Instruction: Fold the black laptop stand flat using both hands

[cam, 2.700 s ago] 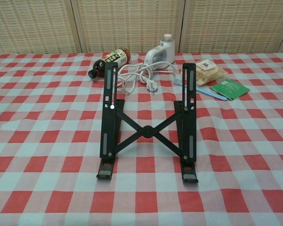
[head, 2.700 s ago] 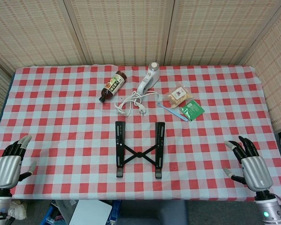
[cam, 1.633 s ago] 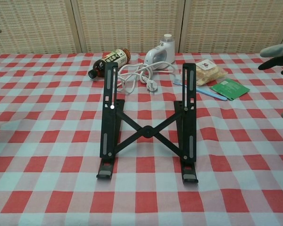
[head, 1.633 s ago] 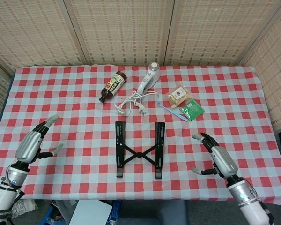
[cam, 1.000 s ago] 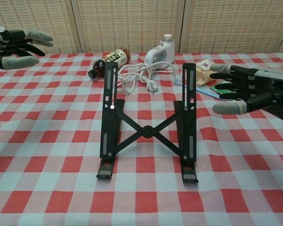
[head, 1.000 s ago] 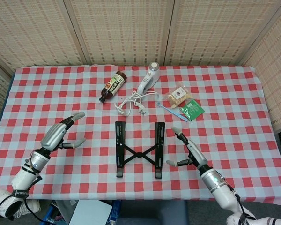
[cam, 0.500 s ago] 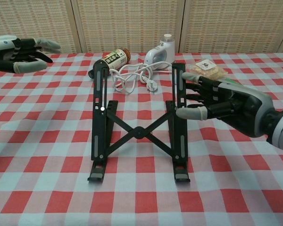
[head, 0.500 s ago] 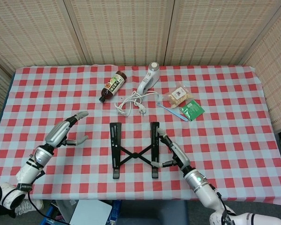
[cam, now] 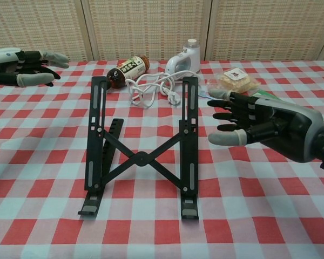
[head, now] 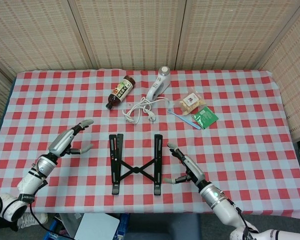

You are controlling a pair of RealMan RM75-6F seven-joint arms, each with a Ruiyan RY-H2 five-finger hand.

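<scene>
The black laptop stand [head: 135,170] stands propped open on the red-checked cloth, its two rails joined by a crossed brace [cam: 137,158]. In the chest view its rails rise tilted toward the back. My right hand [head: 187,167] hovers open just right of the right rail [cam: 189,129], fingers spread toward it with a small gap, as seen in the chest view [cam: 254,124]. My left hand [head: 70,140] is open too, well to the left of the left rail and apart from it; the chest view shows this left hand [cam: 21,59] at the far left edge.
Behind the stand lie a brown bottle [head: 120,91] on its side, a white device [head: 159,83] with a coiled cord [head: 140,110], a snack packet [head: 191,101], a green packet [head: 205,117] and a thin blue stick [head: 184,119]. The table's front edge runs close below the stand.
The stand has slid leftward across the cloth since the earlier frames. My right hand, which was against the right rail, is now slightly off it. The left hand has moved inward over the table.
</scene>
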